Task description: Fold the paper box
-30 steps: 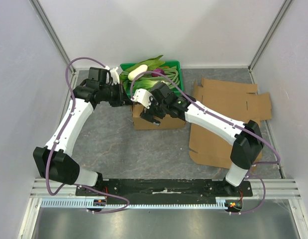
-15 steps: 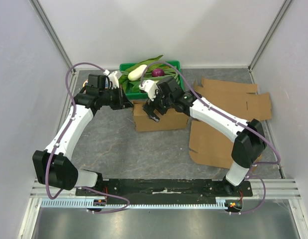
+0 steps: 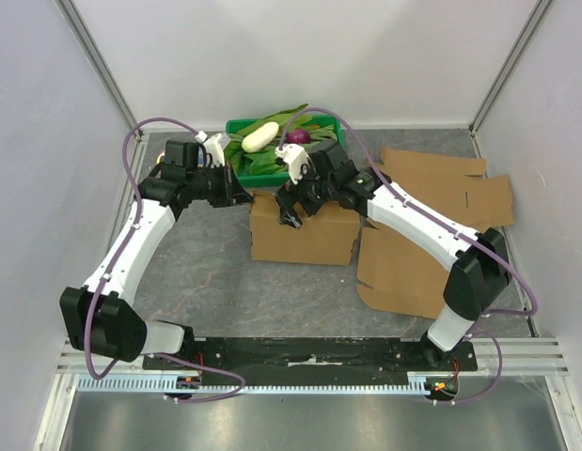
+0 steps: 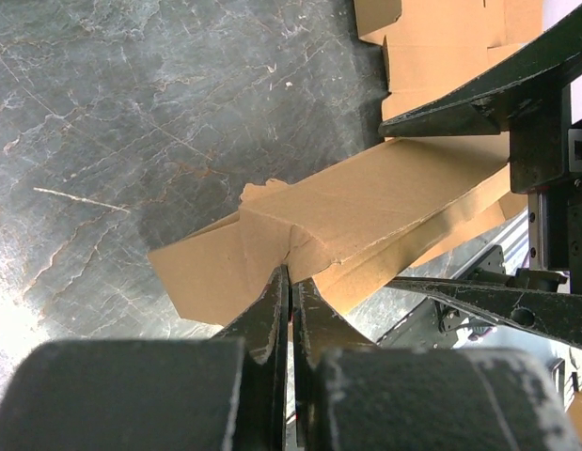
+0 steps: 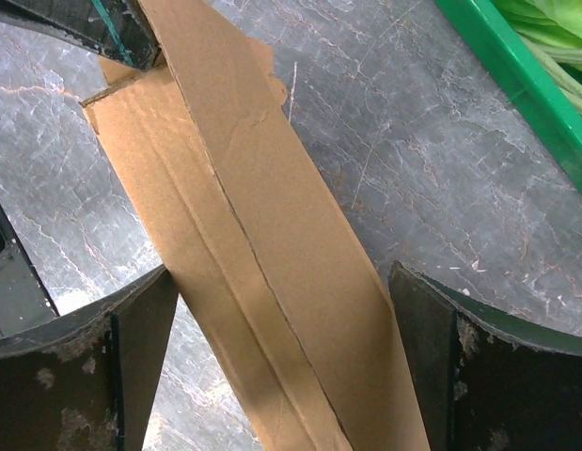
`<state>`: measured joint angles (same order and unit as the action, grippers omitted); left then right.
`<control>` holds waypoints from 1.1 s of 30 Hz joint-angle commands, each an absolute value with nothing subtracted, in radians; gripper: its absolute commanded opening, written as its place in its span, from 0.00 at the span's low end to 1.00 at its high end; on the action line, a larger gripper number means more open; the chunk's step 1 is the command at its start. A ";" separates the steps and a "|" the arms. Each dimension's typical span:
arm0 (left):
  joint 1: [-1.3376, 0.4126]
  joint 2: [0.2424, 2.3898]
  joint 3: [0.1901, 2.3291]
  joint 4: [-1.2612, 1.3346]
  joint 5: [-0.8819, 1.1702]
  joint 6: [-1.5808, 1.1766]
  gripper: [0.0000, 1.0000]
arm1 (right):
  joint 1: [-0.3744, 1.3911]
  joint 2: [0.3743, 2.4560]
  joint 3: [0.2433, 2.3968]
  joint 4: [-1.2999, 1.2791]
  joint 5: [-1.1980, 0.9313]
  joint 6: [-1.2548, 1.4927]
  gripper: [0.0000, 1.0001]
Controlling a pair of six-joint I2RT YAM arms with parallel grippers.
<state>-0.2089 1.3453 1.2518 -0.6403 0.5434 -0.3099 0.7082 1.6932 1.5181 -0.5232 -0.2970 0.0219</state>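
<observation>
The brown paper box (image 3: 305,240) stands partly folded in the middle of the table. My left gripper (image 3: 245,195) is at its back left corner, shut with the fingertips pinching the cardboard edge (image 4: 291,272); the box (image 4: 385,202) stretches away to the right of it. My right gripper (image 3: 292,209) hovers over the box's back top edge, open wide. In the right wrist view the box's narrow top strip (image 5: 262,235) runs diagonally between the two spread fingers (image 5: 140,329), touching neither, with the gripper (image 5: 281,279) centred over it.
A green crate (image 3: 333,127) with leafy greens, a white eggplant (image 3: 259,136) and a purple onion (image 3: 298,137) sits just behind the box. Flat cardboard sheets (image 3: 432,202) lie to the right. The crate's rim (image 5: 516,75) is close to my right gripper.
My right gripper has stayed about where it was, still open wide. The box's front face now shows taller and wider. My left gripper has stayed shut at the corner.
</observation>
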 commanded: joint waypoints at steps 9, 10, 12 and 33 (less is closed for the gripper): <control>-0.199 1.256 1.229 -0.690 0.603 -0.316 0.02 | 0.798 1.591 1.457 -0.486 -0.149 -0.203 0.98; -0.199 1.255 1.229 -0.690 0.604 -0.314 0.02 | 0.798 1.592 1.460 -0.477 -0.152 -0.189 0.98; -0.199 1.252 1.224 -0.690 0.614 -0.316 0.02 | 0.798 1.595 1.474 -0.479 -0.226 -0.172 0.98; -0.199 1.262 1.229 -0.692 0.635 -0.360 0.02 | 0.752 1.660 1.509 -0.476 -0.052 -0.029 0.98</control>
<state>-0.2012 1.2819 1.2041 -0.7094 0.5842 -0.3126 0.7425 1.6497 1.5246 -0.5114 -0.1097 -0.0364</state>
